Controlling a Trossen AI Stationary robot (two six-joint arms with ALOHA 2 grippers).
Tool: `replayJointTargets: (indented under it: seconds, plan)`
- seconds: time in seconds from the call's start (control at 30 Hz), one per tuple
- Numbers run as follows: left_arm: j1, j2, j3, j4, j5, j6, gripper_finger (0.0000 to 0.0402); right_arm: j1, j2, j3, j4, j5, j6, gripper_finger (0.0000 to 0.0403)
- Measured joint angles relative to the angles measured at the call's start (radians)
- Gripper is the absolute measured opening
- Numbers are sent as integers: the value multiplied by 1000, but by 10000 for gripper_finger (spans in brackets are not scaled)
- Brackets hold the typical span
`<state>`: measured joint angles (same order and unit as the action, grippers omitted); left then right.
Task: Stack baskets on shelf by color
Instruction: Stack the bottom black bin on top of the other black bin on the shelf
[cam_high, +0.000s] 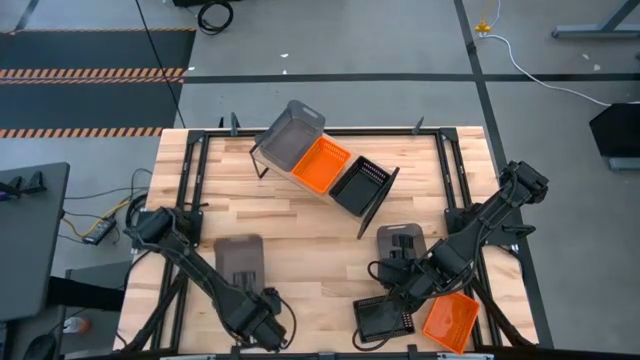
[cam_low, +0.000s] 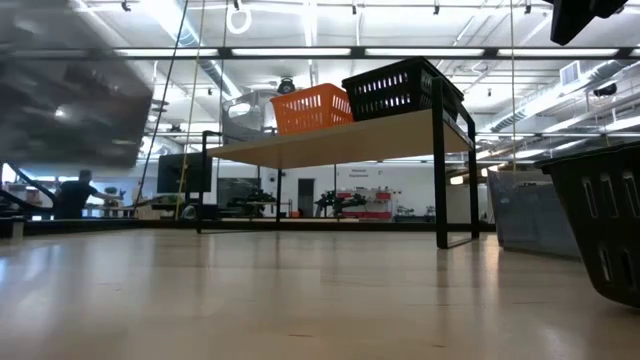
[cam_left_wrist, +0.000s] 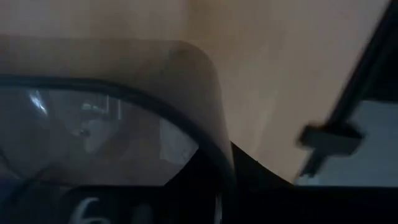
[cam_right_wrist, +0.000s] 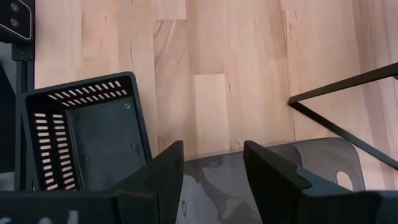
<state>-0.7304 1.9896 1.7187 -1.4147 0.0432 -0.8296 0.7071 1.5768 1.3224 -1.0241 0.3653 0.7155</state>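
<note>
From above, the left claw (cam_high: 262, 322) is pressed together at the counter's (cam_high: 300, 240) near edge, a grey basket (cam_high: 240, 258) held up in it. The right claw (cam_high: 400, 268) is spread over another grey basket (cam_high: 400, 240). At counter level, the shelf (cam_low: 340, 140) carries orange and black baskets.

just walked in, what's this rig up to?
It is sorting baskets by color onto the shelf, which already carries a grey basket, an orange basket and a black basket in a row. The left end effector is shut at the near edge on a grey basket held up off the table. The right end effector hangs open over another grey basket, with a black one and an orange one nearby.
</note>
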Motion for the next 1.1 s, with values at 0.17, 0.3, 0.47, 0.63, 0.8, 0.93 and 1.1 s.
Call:
replayJointTargets:
  seconds: [0.17, 0.3, 0.47, 0.63, 0.8, 0.93, 1.1]
  plan:
    - [59, -12, 166, -158, -115, 142, 6, 0, 0, 0, 0, 0, -10, 174]
    - [111, -51, 242, -157, -202, 243, 6, 0, 0, 0, 0, 0, -16, 174]
    - [180, -109, 253, -155, -278, 351, 6, 0, 0, 0, 3, 0, -16, 174]
    - [247, -160, 252, -156, -333, 511, 6, 0, 0, 0, 6, 0, -18, 174]
    - [322, -225, 252, -157, -374, 665, 6, 0, 0, 0, 6, 3, -51, 174]
    - [386, -276, 252, -157, -424, 835, 6, -13, 0, 0, 6, 43, -67, 174]
    - [479, -332, 252, -157, -505, 1049, 6, -39, 0, 0, 1, 114, -124, 174]
